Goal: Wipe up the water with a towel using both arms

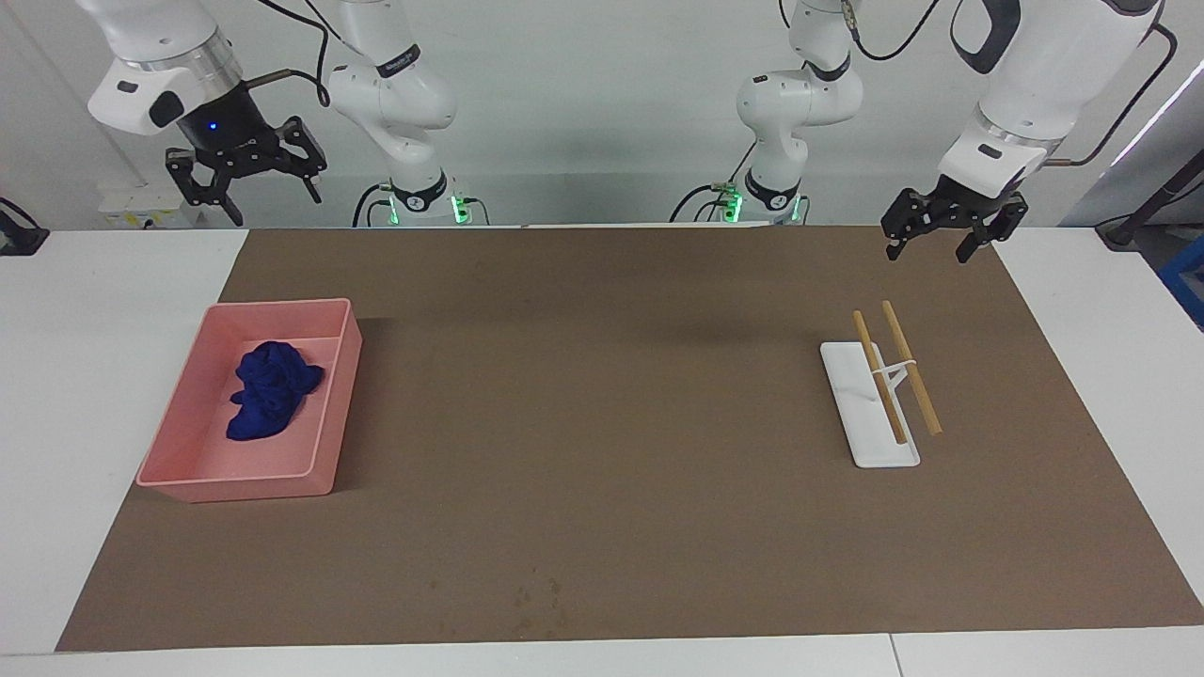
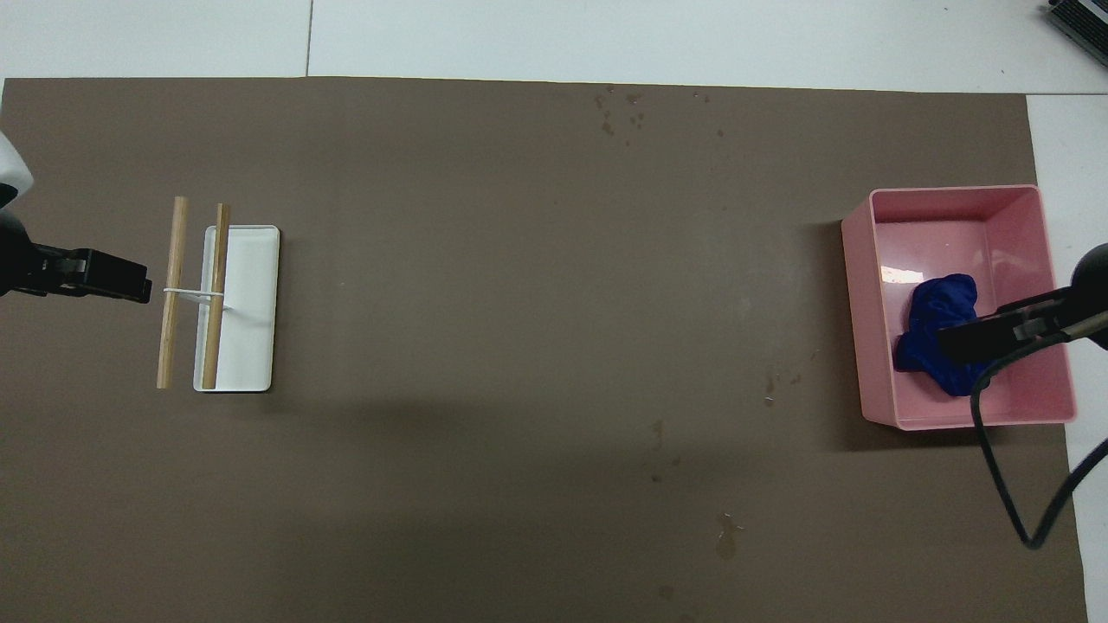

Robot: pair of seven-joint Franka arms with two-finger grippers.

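The navy towel lies bunched in a pink bin at the right arm's end of the mat; it also shows in the overhead view. I cannot make out the faint water streak on the brown mat in either view. My right gripper is open and empty, raised high; in the overhead view it lies over the towel and bin. My left gripper is open and empty, raised over the mat's edge at the left arm's end, beside the white tray in the overhead view.
A white tray carrying two wooden sticks joined by a band sits at the left arm's end. A cluster of small dark blotches marks the mat at the edge farthest from the robots.
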